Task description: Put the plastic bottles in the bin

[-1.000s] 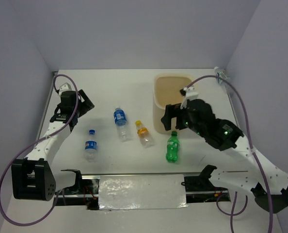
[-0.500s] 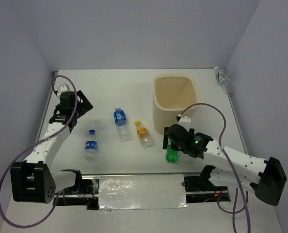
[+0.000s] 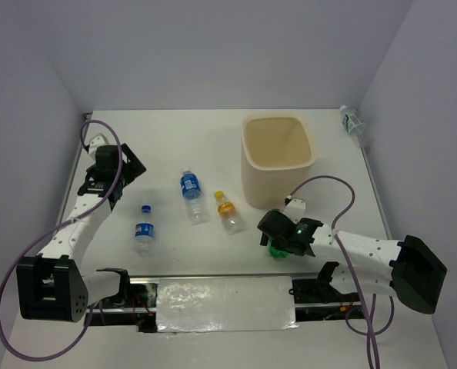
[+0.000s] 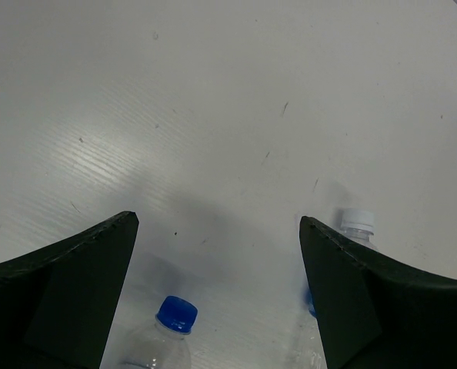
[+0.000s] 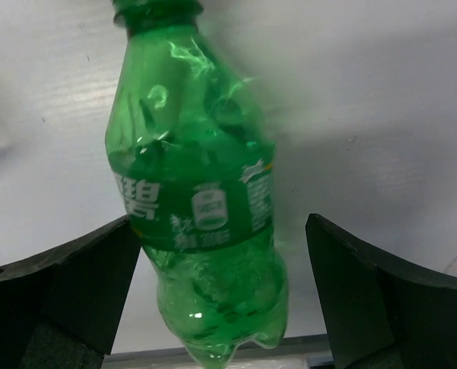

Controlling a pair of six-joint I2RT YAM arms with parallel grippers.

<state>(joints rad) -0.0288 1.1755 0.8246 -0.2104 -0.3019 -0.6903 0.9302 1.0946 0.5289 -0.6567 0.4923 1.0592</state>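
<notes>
While the right end effector [image 3: 278, 240] gapes open astride the green bottle [image 5: 198, 192] lying on the table [image 3: 159, 138], yellow-capped bottle [image 3: 228, 214] and two blue-labelled bottles [image 3: 144, 232] lying leftward, cream bin [image 3: 248, 173] upright just beyond, left end effector [image 4: 217, 223] open at far left.

Looks like a robotics lab test cell — bare white table [image 3: 213, 146] boxed in by plain pale walls [image 3: 213, 54], purple cables [image 3: 321, 178] looping about, a taped-over mounting rail [image 3: 225, 304] along the near edge
</notes>
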